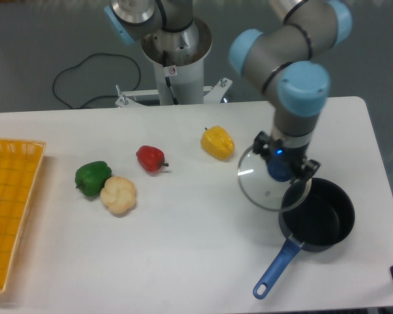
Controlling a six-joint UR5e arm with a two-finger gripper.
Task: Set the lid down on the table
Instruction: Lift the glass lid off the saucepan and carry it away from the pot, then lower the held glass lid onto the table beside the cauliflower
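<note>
The claw (281, 165) is clenched on the blue knob of the lid (270, 179), which hangs in the air tilted, its lower right rim overlapping the left edge of the saucepan (318, 222) in this view. The step in hand looks like the carry: the lid is off the pan but not yet set down. The counter (196, 248) shows bare white surface just left of the pan, between it and the yellow pepper (217, 142) toward the far edge. The next move calls for clearing the pan's rim, levelling the lid, lowering it until the metal rim rests flat, then releasing the knob.
</note>
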